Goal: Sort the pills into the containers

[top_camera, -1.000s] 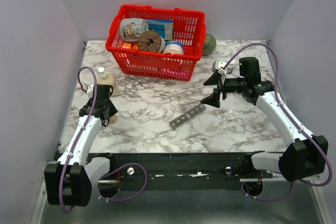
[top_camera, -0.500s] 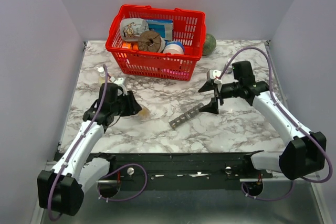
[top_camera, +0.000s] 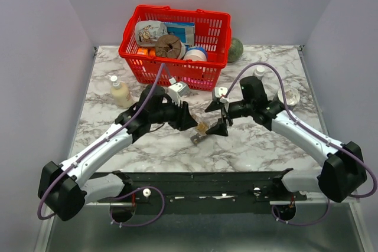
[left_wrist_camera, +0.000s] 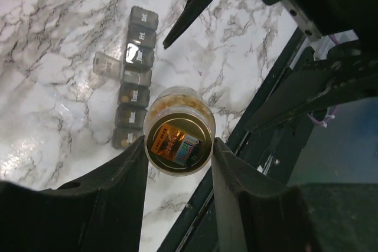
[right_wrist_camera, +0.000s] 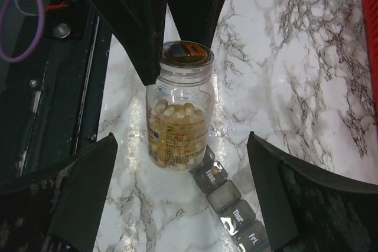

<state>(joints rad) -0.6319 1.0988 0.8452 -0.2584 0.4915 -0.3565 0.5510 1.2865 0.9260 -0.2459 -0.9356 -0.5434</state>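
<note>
Left hand (left_wrist_camera: 179, 151) is half closed around the jar (right_wrist_camera: 179, 116) and holds it just above the strip (left_wrist_camera: 134, 78) on the tabletop (top_camera: 248, 151), mouth end away from the compartments. Right hand (top_camera: 216, 120) hangs wide open and empty beside the strip. One lid (left_wrist_camera: 105, 63) stands open. Pills (right_wrist_camera: 171, 137) fill about half the jar. I can make out some in about three of the compartments, so I judge just over half the sorting is left.

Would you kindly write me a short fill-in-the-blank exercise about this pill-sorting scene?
The left gripper grips a clear jar of ____.
The jaws of the right gripper stand ____.
The grey organiser has ____ compartments.
The basket is ____.
Missing words: pills, open, seven, red.
</note>
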